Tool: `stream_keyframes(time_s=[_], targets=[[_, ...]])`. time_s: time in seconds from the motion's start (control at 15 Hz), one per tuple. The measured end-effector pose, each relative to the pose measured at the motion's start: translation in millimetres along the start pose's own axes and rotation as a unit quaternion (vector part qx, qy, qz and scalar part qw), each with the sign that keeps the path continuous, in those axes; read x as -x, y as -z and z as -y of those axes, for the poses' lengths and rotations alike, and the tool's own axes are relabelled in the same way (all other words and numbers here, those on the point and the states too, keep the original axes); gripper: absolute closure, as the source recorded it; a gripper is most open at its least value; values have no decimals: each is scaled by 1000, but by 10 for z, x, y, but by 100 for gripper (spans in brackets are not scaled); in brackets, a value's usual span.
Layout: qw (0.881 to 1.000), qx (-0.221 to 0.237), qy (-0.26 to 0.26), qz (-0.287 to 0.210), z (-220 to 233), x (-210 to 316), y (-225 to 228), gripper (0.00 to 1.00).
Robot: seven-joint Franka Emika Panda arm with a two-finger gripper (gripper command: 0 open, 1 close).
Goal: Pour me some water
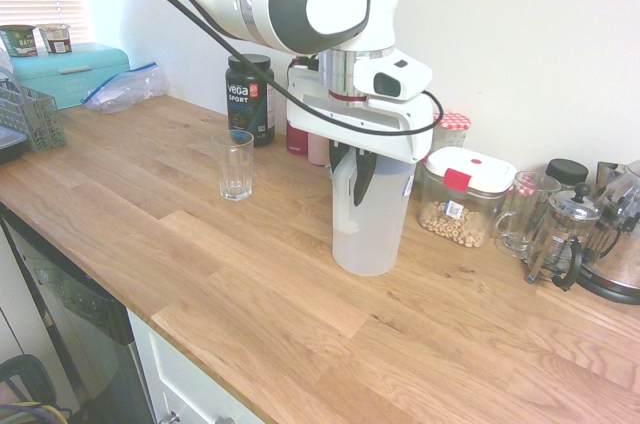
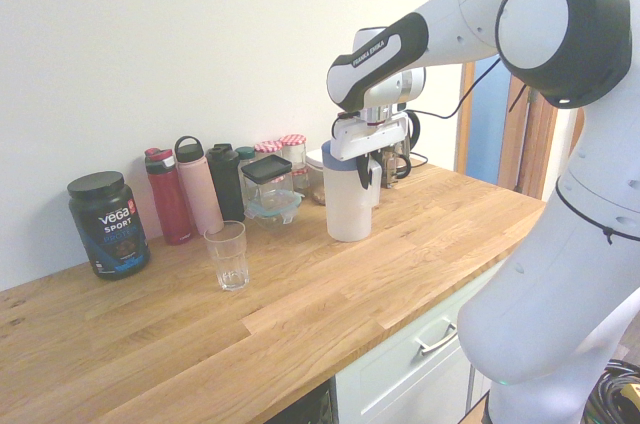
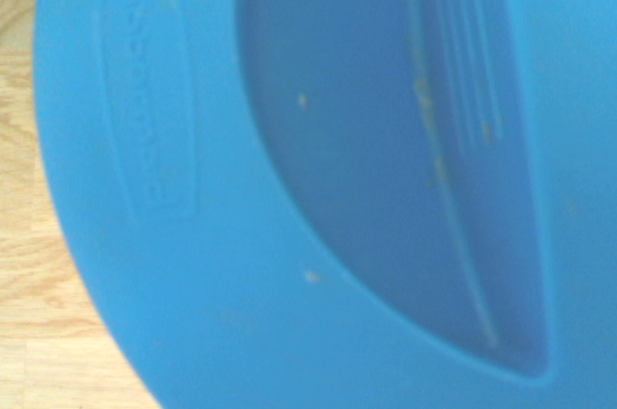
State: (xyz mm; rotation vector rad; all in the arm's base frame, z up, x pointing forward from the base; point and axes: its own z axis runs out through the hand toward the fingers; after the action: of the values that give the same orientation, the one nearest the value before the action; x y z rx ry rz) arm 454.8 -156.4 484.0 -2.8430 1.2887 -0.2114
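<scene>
In the first exterior view, a teal bread box (image 1: 70,72) sits at the far left of the wooden surface (image 1: 250,274) with two tubs on top, a grey rack (image 1: 28,114) in front of it and a plastic bag (image 1: 124,86) beside it. Further right stands a black tub (image 1: 250,96), and in front of it, apart from it, an upright glass (image 1: 236,164).

Near the middle stands the jug (image 1: 375,224), frosted white, upright on the surface, its side handle (image 1: 343,194) facing the counter's front edge. The water inside cannot be made out. The hand (image 1: 357,169) points straight down over the jug, its dark fingers (image 1: 364,172) closed on the top of the handle. The jug's base rests on the surface.

Right of the jug, just behind it, are a red-checked jar (image 1: 450,129) and a clear box (image 1: 466,199) holding cereal-like bits, then a glass mug (image 1: 522,214), a French press (image 1: 566,234) and a kettle (image 1: 615,264) at the edge.

In the second exterior view, the black tub (image 2: 108,224) comes first, then a red bottle (image 2: 168,196), a pink bottle (image 2: 198,184) and a dark bottle (image 2: 226,180) along the wall, with the glass (image 2: 228,255) in front. The jug (image 2: 348,206) stands right of them with the hand (image 2: 366,168) on it.

The wrist view is filled by the jug's blue lid (image 3: 289,313), blurred, with wood at one edge.
</scene>
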Motion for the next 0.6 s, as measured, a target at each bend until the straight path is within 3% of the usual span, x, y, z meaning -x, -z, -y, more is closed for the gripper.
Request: stream_keyframes(time_s=[0.33,0.6], targets=[[1000,-20,18,0,-156,90,346,100],[995,-36,88,-2,26,497,777,100]])
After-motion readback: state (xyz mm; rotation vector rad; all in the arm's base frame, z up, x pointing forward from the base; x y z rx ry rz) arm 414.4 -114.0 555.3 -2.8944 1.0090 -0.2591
